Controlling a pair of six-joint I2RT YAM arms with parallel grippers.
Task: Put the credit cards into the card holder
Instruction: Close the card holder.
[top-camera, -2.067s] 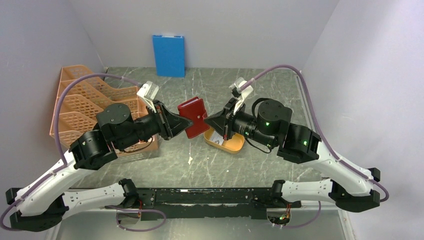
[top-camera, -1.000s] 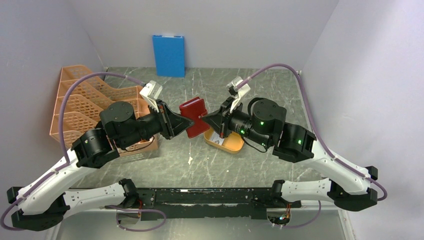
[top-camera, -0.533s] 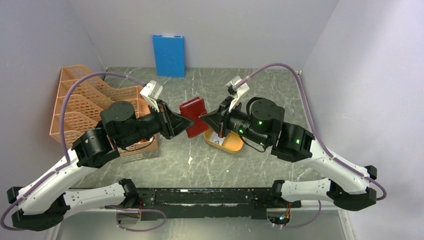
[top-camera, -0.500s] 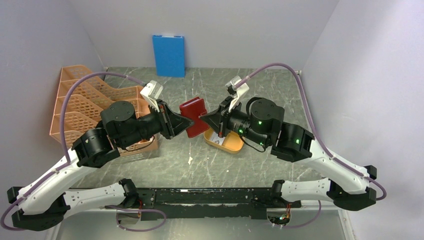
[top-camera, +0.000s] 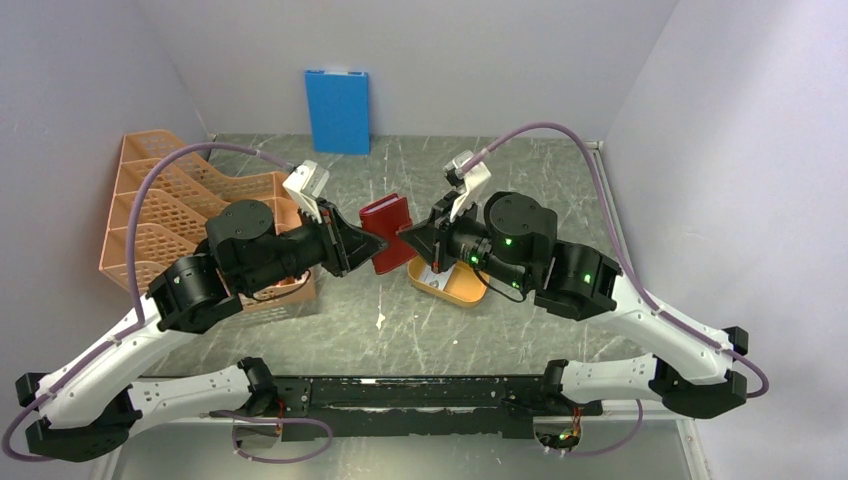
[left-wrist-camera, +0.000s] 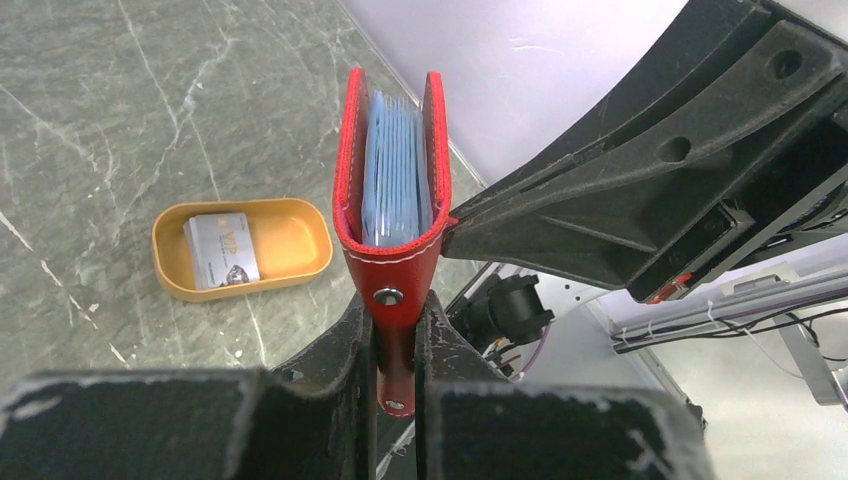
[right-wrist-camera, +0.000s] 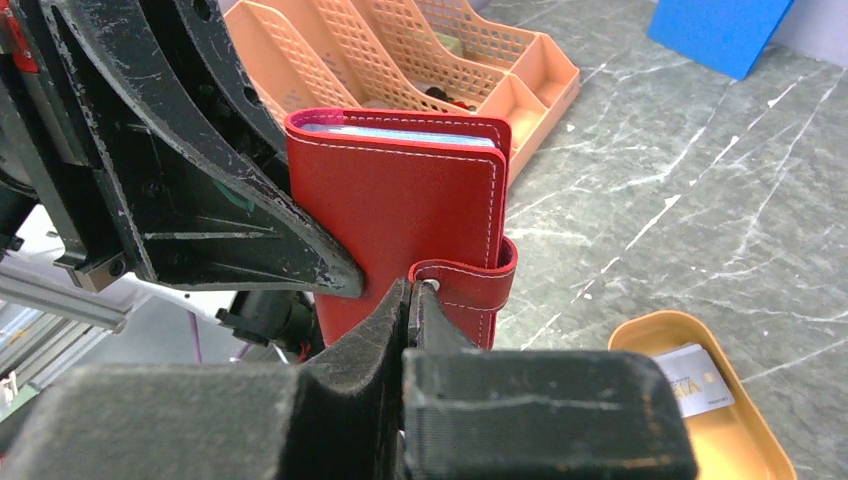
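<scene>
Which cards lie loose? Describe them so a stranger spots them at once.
On the marble table, look just right of the red card holder held up at the centre, to the yellow oval tray. The credit cards lie flat inside, stacked. They are white with dark print, unlike the pale blue cards packed in the holder.

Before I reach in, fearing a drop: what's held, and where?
Left gripper clamps the card holder by its studded red spine. Right gripper is shut at the snap tab; whether it grips is unclear.
</scene>
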